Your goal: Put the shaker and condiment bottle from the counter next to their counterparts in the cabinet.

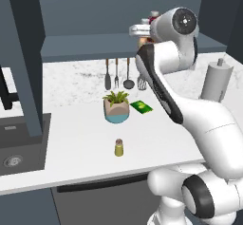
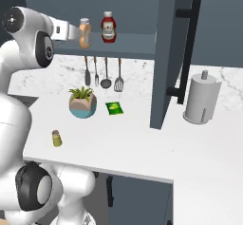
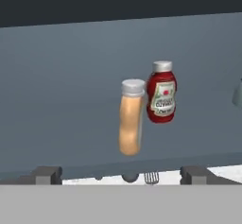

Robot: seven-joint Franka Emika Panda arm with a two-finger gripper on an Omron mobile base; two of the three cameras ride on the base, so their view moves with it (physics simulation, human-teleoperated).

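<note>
The orange-tan condiment bottle [image 3: 131, 119] [image 2: 85, 33] stands upright on the cabinet's slate-blue shelf [image 2: 128, 45], just left of the red ketchup bottle [image 3: 161, 93] [image 2: 108, 27]. My gripper [image 3: 120, 175] [image 2: 71, 31] is open and hovers in front of the orange bottle, with its fingertips wide apart and clear of it. A sliver of the pale blue-grey shaker [image 3: 238, 93] peeks in at the right edge of the hand view. The yellow-olive shaker [image 1: 119, 147] [image 2: 56, 138] stands alone near the front of the marble counter [image 1: 76, 124].
A potted plant [image 1: 116, 106] and a green packet [image 1: 141, 107] sit mid-counter. Utensils [image 2: 102, 72] hang under the shelf. A paper towel holder [image 2: 201, 98] stands at the right, beyond the open cabinet door [image 2: 173, 53]. A dark sink [image 1: 19, 145] lies at the left.
</note>
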